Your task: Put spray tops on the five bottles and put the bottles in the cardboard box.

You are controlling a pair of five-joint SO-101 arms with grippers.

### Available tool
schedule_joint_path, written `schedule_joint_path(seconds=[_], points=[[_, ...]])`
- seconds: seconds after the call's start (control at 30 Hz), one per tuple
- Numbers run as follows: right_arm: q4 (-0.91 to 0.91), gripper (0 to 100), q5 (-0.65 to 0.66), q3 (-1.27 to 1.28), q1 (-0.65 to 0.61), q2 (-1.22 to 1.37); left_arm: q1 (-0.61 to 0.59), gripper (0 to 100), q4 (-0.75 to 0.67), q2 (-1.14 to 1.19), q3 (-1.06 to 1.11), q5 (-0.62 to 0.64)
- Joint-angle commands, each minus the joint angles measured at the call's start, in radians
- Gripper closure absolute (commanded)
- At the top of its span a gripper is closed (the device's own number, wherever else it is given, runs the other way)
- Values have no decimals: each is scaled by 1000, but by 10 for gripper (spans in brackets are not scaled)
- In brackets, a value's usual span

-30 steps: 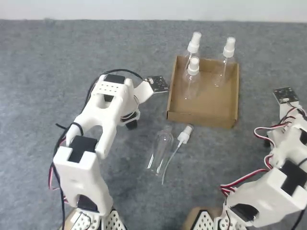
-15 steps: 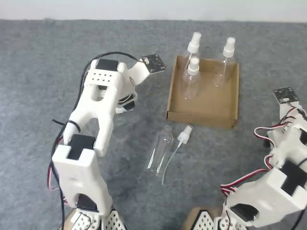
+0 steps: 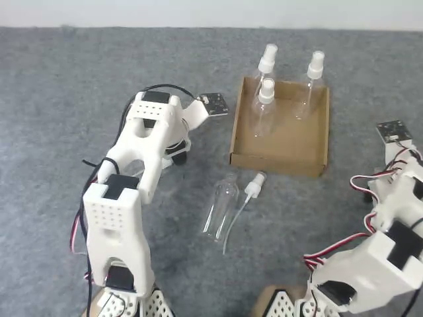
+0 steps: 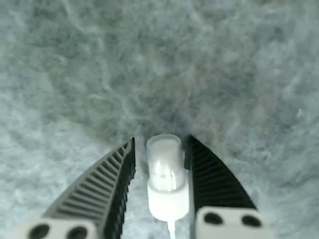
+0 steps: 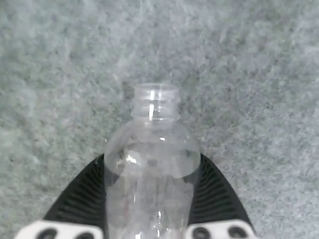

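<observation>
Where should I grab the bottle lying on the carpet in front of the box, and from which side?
Probably its mid-body, from straight above, jaws across its width. The bottle lies on its side, neck toward the cardboard box; that leaves the neck free. Mind the loose spray top close beside it.

Held bottle (image 5: 149, 169): base cut off.

You see a mottled grey felt counter (image 3: 53, 79), a plain brown cardboard box (image 3: 277, 164), a clear plastic bottle (image 5: 152, 164), a white spray top (image 4: 164, 177) and ribbed black fingers (image 4: 117, 184).
</observation>
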Motion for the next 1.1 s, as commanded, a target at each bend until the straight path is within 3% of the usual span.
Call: schedule_joint_path(seconds=[0.0,0.17,0.4,0.53,0.8,1.07], points=[[-7,988,18,20,24,-2,-5,961,-3,-34,-42,95],[-7,988,18,20,22,-2,5,987,37,-92,-39,239],[-7,988,18,21,22,-2,2,987,35,-157,-35,766],[-7,988,18,21,25,-2,-2,987,-25,-155,-5,924],[-7,988,18,21,30,-2,-5,864,-100,-155,81,985],[-7,988,18,21,28,-2,-5,855,-91,-155,91,937]])
